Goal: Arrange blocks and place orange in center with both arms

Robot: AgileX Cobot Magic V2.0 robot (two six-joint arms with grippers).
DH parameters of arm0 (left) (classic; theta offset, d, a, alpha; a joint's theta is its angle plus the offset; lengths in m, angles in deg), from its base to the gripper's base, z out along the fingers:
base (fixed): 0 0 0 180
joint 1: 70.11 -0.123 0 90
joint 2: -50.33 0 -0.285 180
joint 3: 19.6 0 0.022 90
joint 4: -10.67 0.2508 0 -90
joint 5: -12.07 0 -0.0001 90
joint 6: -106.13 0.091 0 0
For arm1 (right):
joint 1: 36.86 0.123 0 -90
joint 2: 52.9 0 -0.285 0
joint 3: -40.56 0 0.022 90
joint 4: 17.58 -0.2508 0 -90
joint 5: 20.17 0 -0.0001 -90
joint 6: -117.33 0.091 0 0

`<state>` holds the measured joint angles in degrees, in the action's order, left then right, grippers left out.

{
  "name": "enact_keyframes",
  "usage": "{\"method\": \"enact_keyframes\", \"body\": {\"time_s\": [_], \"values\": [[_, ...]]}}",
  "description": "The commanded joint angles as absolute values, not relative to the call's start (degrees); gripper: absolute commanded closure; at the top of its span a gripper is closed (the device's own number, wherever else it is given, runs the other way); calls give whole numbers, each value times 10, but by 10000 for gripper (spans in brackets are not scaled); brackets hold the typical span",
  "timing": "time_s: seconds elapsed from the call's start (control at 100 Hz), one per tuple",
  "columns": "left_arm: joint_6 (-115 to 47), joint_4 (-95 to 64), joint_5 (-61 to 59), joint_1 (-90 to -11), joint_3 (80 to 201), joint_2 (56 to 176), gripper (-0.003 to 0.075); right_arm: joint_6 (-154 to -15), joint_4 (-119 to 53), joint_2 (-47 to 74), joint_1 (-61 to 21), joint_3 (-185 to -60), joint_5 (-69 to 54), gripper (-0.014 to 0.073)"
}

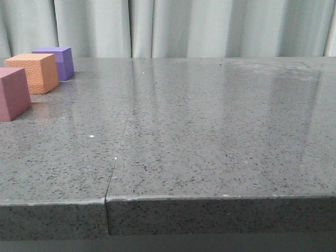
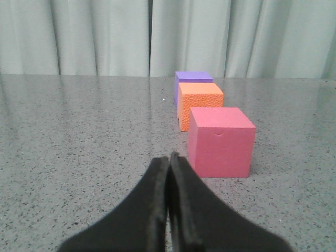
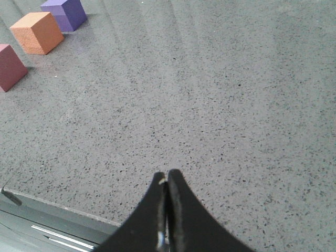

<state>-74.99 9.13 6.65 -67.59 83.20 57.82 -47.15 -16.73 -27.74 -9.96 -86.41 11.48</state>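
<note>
At the table's (image 1: 210, 147) far left, about ten o'clock from the front camera, three blocks sit in a line running away from it: the red cube (image 1: 13, 93) nearest, the orange cube (image 1: 34, 72) behind it, the purple cube (image 1: 56, 62) farthest. Small gaps seem to part them, though none is clear enough to be sure. The orange one lies between the other two, so the ordering looks done; what remains, I judge, is at most squaring the row or pulling back.

The left gripper (image 2: 169, 157) is clenched on nothing, its tips well above the table and just short of the red cube (image 2: 220, 142), which lies at about one o'clock from them. The right gripper (image 3: 167, 176) is likewise closed and empty, near the table's front edge, well apart from the blocks.

To finish cleanly, any nudge should push a cube's flat face squarely, slowly, so the light foam does not spin or bump its neighbour.

Count: three cubes, one of each colour; two grippers.
</note>
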Motion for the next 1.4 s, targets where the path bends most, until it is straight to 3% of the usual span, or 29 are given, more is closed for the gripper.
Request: {"method": "enact_keyframes", "body": {"time_s": [0.0, 0.37, 0.69, 0.97, 1.39], "values": [[-750, 92, 114, -674, 808, 561, 741, -477, -164, -273, -100, -878, 74, 662], [-750, 92, 114, -674, 808, 561, 741, -477, -162, -273, -113, -871, 50, 662], [-750, 92, 114, -674, 808, 561, 741, -511, -159, -281, -233, -786, -82, 662], [-750, 92, 114, -674, 808, 561, 741, -519, -161, -360, -326, -670, -187, 662], [-750, 92, 114, -674, 808, 561, 741, -569, -196, -469, -341, -616, -190, 662]]}}
